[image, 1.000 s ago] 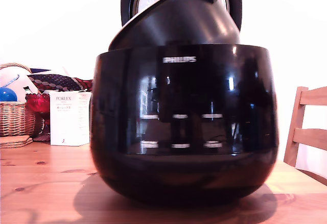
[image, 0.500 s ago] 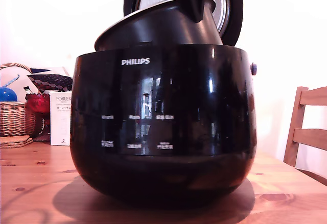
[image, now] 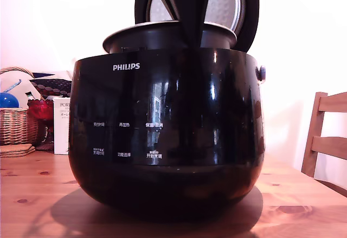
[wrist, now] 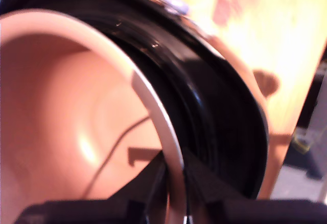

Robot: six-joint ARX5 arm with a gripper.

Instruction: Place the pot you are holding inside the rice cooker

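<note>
Tabletop (image: 32, 194) scene: pot (image: 162, 36) now sits lower, leveller inside rice cooker (image: 165, 135).

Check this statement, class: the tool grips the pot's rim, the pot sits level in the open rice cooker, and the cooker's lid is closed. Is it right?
Not quite. The lid stands open behind the pot, as the exterior view shows. The tool does grip the rim, and the pot sits level in the rice cooker.

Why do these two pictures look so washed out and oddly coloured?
Exterior view: the white background is blown out, and the glossy rice cooker mirrors bright streaks. Wrist view: close and blurred, the pot looks pinkish inside, and the table glares yellow.
</note>
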